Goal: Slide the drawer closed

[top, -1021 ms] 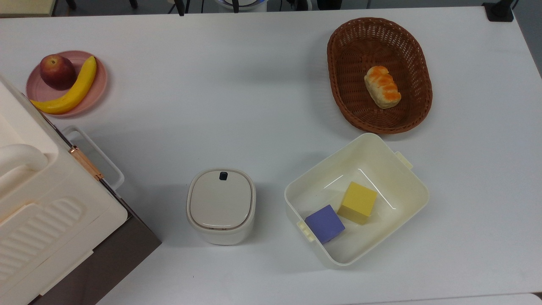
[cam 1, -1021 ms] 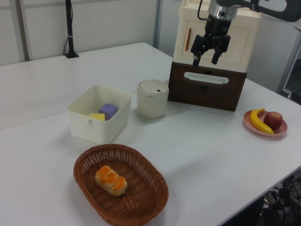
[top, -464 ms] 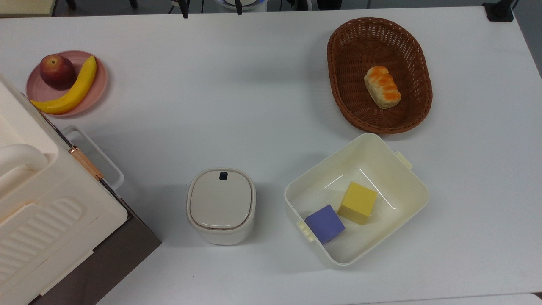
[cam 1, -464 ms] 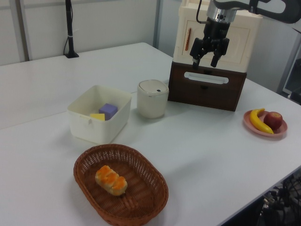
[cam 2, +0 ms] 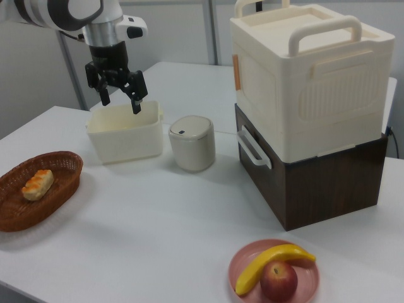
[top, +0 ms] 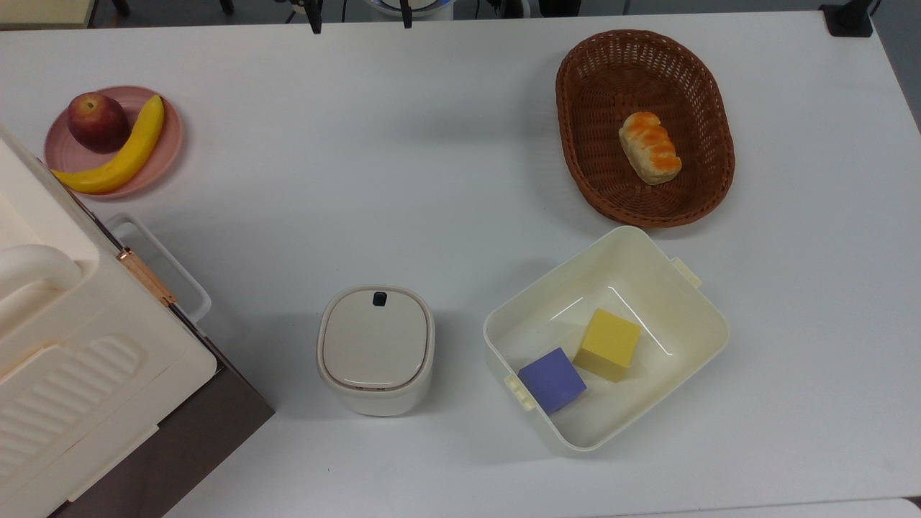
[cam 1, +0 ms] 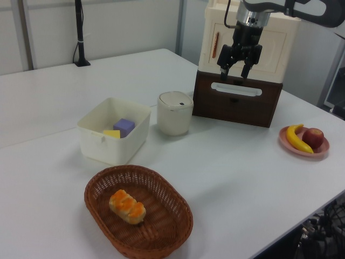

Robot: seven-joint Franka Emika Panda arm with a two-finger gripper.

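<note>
Drawer looks shut; my gripper hangs free, holding nothing.

In the left view the drawer (cam 1: pixel 237 101) sits under the cream box (cam 1: pixel 252 36), at 3 o'clock from the lidded canister (cam 1: pixel 174 113), front seemingly flush (white handle facing out). My gripper (cam 1: pixel 236 68) hovers high by the table's edge, well away from it, fingers parted. I judge nothing remains but pulling away.
</note>
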